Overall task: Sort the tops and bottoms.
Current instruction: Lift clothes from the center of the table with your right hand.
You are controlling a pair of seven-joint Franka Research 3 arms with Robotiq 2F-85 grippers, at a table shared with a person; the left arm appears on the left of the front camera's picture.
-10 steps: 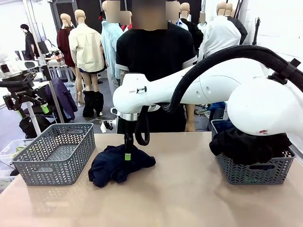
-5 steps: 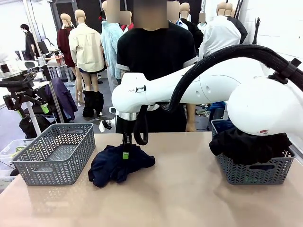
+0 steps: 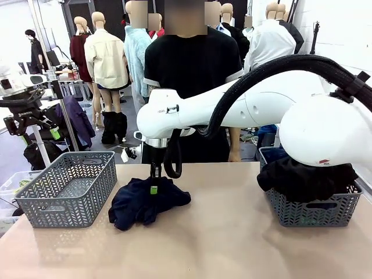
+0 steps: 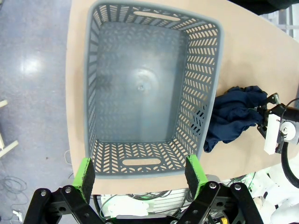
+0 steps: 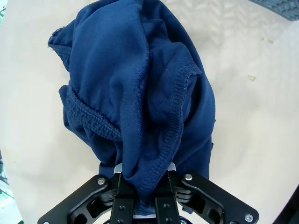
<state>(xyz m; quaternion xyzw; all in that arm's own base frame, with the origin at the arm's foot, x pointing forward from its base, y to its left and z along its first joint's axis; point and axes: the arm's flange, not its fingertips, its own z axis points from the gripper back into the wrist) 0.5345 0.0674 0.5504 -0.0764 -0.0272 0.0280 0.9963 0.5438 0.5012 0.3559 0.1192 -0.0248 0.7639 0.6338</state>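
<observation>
Right wrist view: the right gripper has its fingers clenched on a bunched fold of the navy garment, the cloth pinched between the pads and the rest of it spreading away beyond the fingertips, heaped on the tan table. A ribbed hem and a gathered band lie just past the pinch. In the front view the same gripper stands upright on top of the heap, with the person behind the table's far edge.

Beyond its open, released fingers, the left gripper looks down into the empty grey basket; the navy heap lies outside that basket's wall, off to one side of the fingers. A second basket on the far right holds dark clothes.

No bright green trousers can be made out; the garment in hand is navy.

The likely trouble: the pinch holds only a thin fold, so on lifting the cloth could slide out, or hang long and snag a basket rim.
</observation>
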